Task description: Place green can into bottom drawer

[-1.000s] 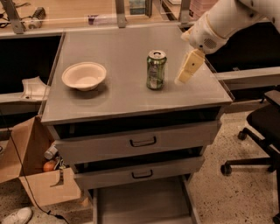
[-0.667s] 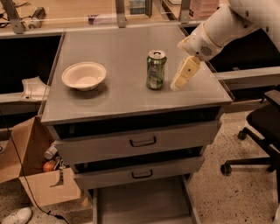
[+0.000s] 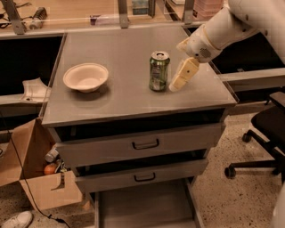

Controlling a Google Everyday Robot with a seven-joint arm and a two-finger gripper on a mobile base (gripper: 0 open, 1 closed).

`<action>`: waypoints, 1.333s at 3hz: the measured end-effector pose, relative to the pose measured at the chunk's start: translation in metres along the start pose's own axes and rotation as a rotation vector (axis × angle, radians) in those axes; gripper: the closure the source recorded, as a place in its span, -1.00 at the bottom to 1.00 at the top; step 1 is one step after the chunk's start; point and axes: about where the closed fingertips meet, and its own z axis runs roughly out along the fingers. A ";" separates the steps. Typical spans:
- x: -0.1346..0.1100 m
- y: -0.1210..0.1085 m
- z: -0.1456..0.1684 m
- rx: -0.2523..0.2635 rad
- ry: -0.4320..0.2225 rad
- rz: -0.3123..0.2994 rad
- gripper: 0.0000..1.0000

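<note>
Closing in from the right, the gripper [image 3: 182, 75] has slid left and dipped over the last second. It now sits just beside the right side of the green can [image 3: 159, 71], and whether it touches is unclear. The gripper is wide open. The can itself has not moved, so I judge the grasp is about to start and is not yet made.

Nearest, at the foot of the cabinet, the bottom drawer [image 3: 142, 207] stands pulled out, its flat grey floor bare and ready. Above it the two upper drawers [image 3: 142, 144] are slightly ajar. On the cabinet top [image 3: 120, 49] the can stands upright, right of centre and mid-depth, well clear of the front edge. A cream bowl [image 3: 86, 76] sits well apart, toward the left edge.

A cardboard box [image 3: 31, 178] rests on the speckled floor at the left, an office chair [image 3: 267, 124] at the right. A wooden bench [image 3: 67, 13] runs behind the far edge.
</note>
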 end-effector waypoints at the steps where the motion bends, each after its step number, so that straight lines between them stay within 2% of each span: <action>1: -0.011 -0.011 0.012 0.008 -0.041 0.000 -1.00; 2: -0.011 -0.012 0.012 0.009 -0.044 0.000 -1.00; 3: -0.014 -0.005 0.026 -0.029 -0.090 0.003 -1.00; 4: -0.015 -0.004 0.030 -0.036 -0.099 0.014 -1.00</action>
